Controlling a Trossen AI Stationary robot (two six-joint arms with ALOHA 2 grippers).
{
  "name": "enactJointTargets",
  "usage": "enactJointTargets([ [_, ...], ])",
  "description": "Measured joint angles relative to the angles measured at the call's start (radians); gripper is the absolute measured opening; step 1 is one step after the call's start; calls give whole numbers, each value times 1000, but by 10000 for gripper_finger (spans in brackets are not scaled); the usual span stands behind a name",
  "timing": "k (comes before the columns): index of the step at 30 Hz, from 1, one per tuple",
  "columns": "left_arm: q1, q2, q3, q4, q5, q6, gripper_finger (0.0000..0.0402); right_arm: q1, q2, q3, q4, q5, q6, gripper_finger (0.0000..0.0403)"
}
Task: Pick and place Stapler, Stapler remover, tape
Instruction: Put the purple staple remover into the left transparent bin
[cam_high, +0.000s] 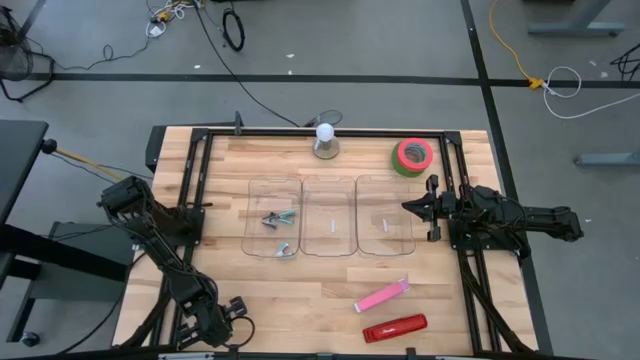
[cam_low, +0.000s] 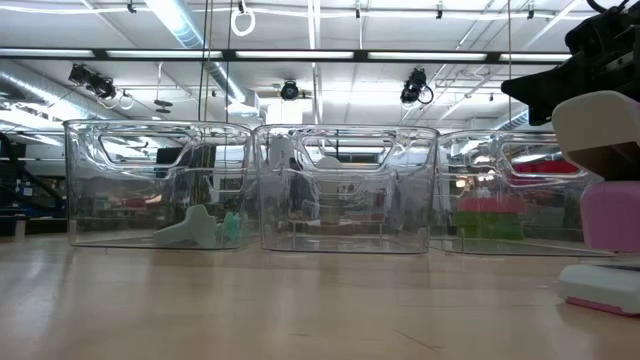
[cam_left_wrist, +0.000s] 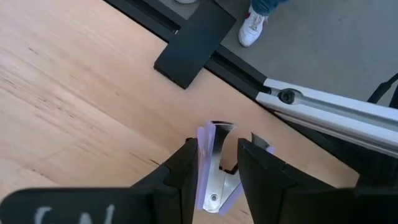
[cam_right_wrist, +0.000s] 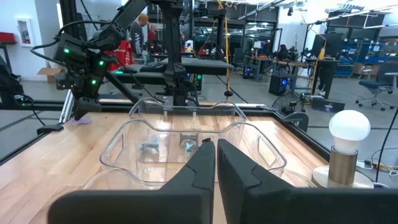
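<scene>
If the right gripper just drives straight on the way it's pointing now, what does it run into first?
Most likely the clear bin nearest it. The right gripper points across the table toward the row of three bins, fingers closed, and its wrist view shows that bin's open top directly ahead. Whether it would hit the rim or pass over it is unclear.

Staple remover (cam_left_wrist: 214, 180) half hidden between left pincer (cam_left_wrist: 219, 163) fingers, its lower part cut by frame edge. Small items in left bin (cam_high: 273, 216) too tiny to identify. Pink stapler (cam_low: 605, 245) cropped at edge.
</scene>
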Motion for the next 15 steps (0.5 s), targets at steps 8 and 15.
enactJointTargets([
  [8, 4, 0, 0, 0, 0, 22, 115, 0, 0, 0, 0, 0, 0, 22],
  [15, 5, 0, 0, 1, 0, 28, 92, 0, 0, 0, 0, 0, 0, 22],
])
